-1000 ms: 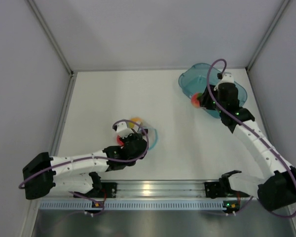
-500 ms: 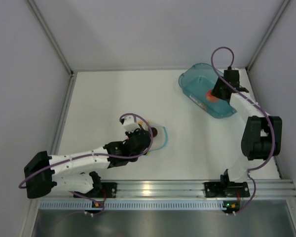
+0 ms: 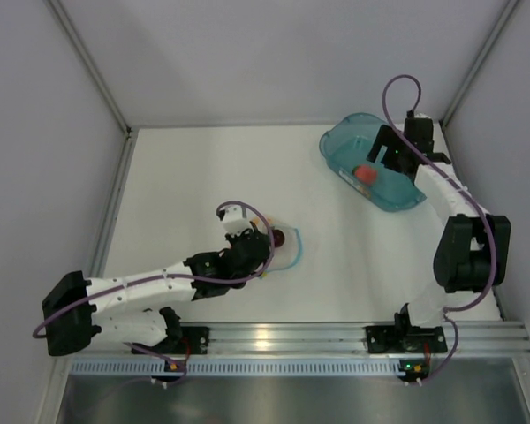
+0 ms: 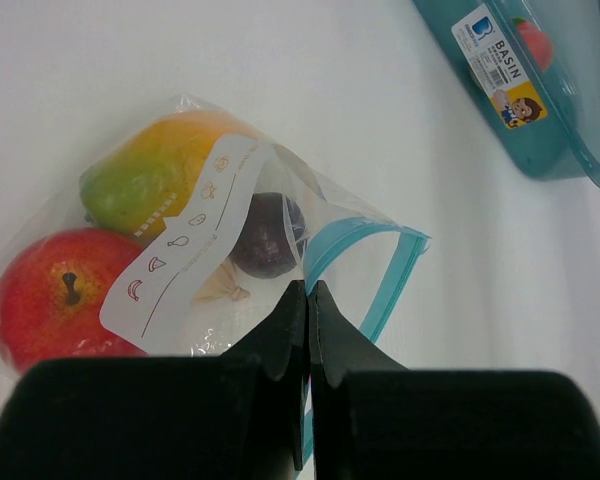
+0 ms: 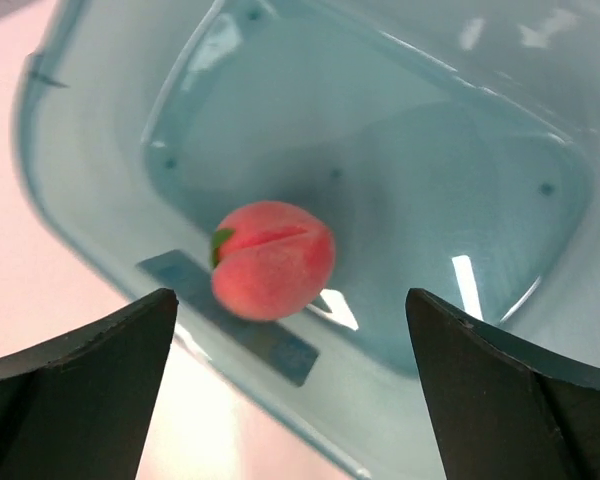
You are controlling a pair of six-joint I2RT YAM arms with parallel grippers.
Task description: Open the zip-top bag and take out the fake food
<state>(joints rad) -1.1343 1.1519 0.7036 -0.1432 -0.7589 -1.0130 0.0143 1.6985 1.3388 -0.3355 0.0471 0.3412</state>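
Note:
The clear zip-top bag (image 4: 200,240) lies on the white table with its teal zip strip (image 4: 380,270) parted into a loop. Inside it I see fake food: a yellow-green mango (image 4: 155,165), a red apple-like ball (image 4: 55,295) and a small dark red piece (image 4: 267,232). My left gripper (image 4: 308,292) is shut on the bag's film at the mouth, also seen from above (image 3: 267,243). A pinkish peach (image 5: 272,260) sits loose in the teal tub (image 5: 100,150). My right gripper (image 5: 290,295) hangs open above it, apart from the peach.
The teal translucent tub (image 3: 344,141) stands at the back right, close to the right wall. A white label with a cartoon figure (image 4: 505,75) is on its side. Grey walls enclose the table on three sides, and a metal rail (image 3: 265,340) runs along the front.
My right gripper has opened wide and let go of the peach, which now lies in the tub. The left gripper stays shut at the bag, which shifted slightly right a second ago.

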